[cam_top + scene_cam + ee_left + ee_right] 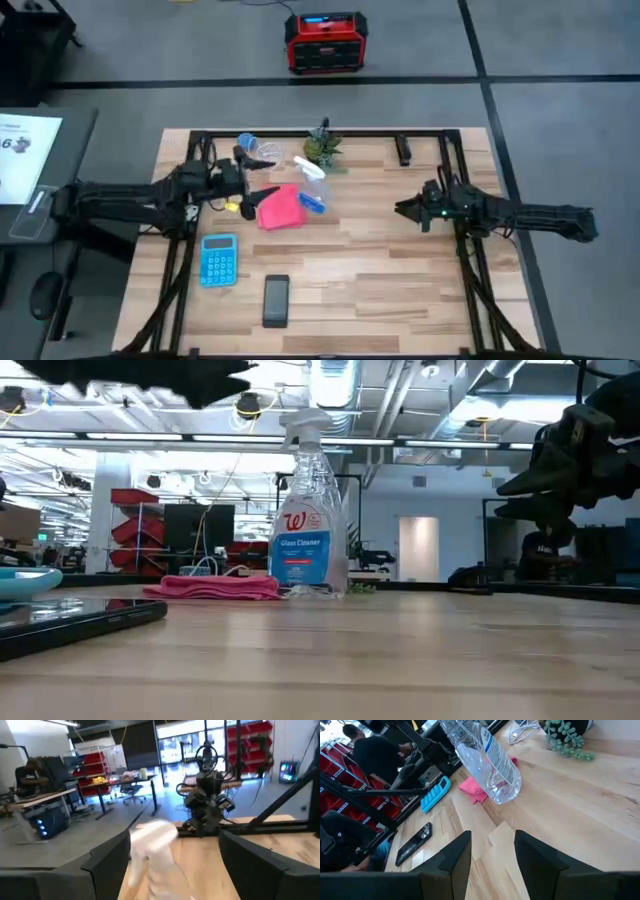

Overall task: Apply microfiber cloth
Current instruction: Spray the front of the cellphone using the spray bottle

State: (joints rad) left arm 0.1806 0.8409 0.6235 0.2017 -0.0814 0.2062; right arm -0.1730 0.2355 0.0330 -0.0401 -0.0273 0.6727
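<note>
1. Only the high view shows the whole wooden table (400, 260): the microfiber cloth (281, 208) lies left of centre, just beside the glass cleaner spray bottle (312, 182).
2. The low view alone reads the bottle's "Glass Cleaner" label (301, 546).
3. The cloth is bright pink, flat and slightly rumpled.
4. The left gripper (262, 196) hovers open at the cloth's edge.
5. The right gripper (404, 209) waits open, well apart, holding nothing.

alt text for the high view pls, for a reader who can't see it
Top-down view of a wooden table: the left gripper, open, hovers beside a pink microfiber cloth and a glass cleaner spray bottle. The right gripper waits, open, at mid-right; a blue calculator and black phone lie nearer the front.
</note>
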